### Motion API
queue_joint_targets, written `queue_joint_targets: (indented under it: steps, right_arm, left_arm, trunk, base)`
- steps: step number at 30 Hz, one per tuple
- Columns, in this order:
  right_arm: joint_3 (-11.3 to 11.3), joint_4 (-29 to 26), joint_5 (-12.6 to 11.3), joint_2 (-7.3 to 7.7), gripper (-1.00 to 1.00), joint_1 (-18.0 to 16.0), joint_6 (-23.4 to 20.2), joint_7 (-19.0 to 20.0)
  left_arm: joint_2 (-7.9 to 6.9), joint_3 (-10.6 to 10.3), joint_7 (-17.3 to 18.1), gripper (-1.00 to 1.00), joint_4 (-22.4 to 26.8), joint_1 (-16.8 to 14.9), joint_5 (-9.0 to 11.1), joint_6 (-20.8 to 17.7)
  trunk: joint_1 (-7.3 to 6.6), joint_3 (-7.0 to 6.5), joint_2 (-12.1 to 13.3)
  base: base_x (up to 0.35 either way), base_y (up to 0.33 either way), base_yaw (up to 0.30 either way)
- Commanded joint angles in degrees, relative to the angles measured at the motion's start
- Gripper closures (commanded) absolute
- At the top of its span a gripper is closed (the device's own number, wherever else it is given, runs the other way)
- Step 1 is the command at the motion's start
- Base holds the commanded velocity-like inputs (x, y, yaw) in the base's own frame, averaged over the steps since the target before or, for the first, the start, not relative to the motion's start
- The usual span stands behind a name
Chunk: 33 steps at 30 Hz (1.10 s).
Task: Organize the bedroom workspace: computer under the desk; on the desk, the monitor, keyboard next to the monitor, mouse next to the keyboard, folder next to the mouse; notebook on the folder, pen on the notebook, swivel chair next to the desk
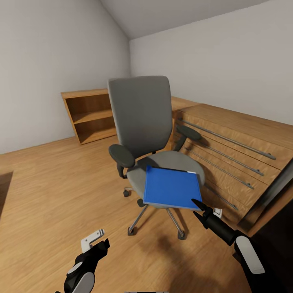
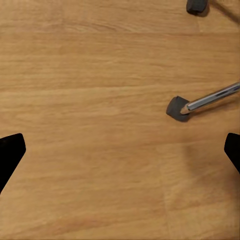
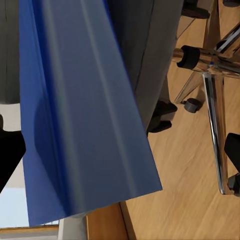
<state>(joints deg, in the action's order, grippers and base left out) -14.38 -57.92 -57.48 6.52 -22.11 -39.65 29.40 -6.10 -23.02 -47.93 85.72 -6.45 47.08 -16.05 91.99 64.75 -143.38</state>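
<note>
The grey swivel chair (image 1: 140,118) stands mid-room on the wood floor. The blue folder (image 1: 171,188) lies flat on its seat and overhangs the front edge. My right gripper (image 1: 198,208) is open at the folder's near right corner, fingertips just short of it. In the right wrist view the folder (image 3: 85,115) is close in front of the open right gripper (image 3: 120,150), beside the chair's metal base (image 3: 215,100). My left gripper (image 1: 97,242) hangs open and empty low over the floor. In its wrist view the left gripper (image 2: 120,155) faces bare floor near a chair castor (image 2: 176,107).
A light-wood low shelf unit (image 1: 87,116) stands against the back wall. A long low wood cabinet with metal rails (image 1: 232,150) runs along the right, close behind the chair. A dark slanted edge (image 1: 276,191) crosses the right side. Open floor (image 1: 53,191) lies to the left.
</note>
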Motion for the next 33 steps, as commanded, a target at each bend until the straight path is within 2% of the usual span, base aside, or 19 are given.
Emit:
queue_joint_targets:
  steps: [1, 7, 11, 15, 19, 32, 33]
  right_arm:
    - [-0.1, 0.0, -0.2, -0.02, -1.00, 0.0, -0.4, 0.0]
    - [-0.1, 0.0, -0.2, -0.02, -1.00, 0.0, -0.4, 0.0]
    - [-0.1, 0.0, -0.2, -0.02, -1.00, 0.0, -0.4, 0.0]
    - [-0.1, 0.0, -0.2, -0.02, -1.00, 0.0, -0.4, 0.0]
    - [-0.1, 0.0, -0.2, -0.02, -1.00, 0.0, -0.4, 0.0]
    - [0.0, 0.0, -0.1, 0.02, -1.00, 0.0, -0.5, -0.1]
    - [0.0, 0.0, -0.1, 0.04, 1.00, 0.0, -0.5, -0.3]
  left_arm:
    - [-0.05, -0.1, -0.4, -1.00, 0.1, -0.1, 0.2, -0.2]
    - [-0.05, -0.1, -0.3, -1.00, 0.1, -0.1, 0.1, -0.2]
    - [0.00, -0.1, -0.5, -1.00, 0.1, -0.1, 0.0, -0.2]
    - [0.03, -0.1, -0.4, -1.00, 0.1, -0.1, 0.0, -0.2]
    - [0.03, -0.1, -0.5, -1.00, 0.1, -0.1, 0.1, -0.2]
    - [0.04, -0.1, -0.4, -1.00, 0.1, -0.1, 0.1, -0.2]
    - [0.04, -0.1, -0.4, -1.00, 0.1, -0.1, 0.1, -0.2]
  trunk:
    - [-0.01, 0.05, 0.0]
    - [-0.01, 0.05, 0.0]
    - [-0.11, -0.84, 0.0]
    - [-0.11, -0.84, 0.0]
    - [-0.22, -1.72, 0.1]
    - [-0.22, -1.72, 0.1]
    - [-0.22, -1.72, 0.1]
  base:
    - [0.008, 0.002, 0.000]
    - [0.002, 0.001, 0.000]
    - [0.000, 0.000, 0.000]
    - [0.000, 0.000, 0.000]
    - [0.000, 0.000, 0.000]
    - [0.000, 0.000, 0.000]
    - [0.000, 0.000, 0.000]
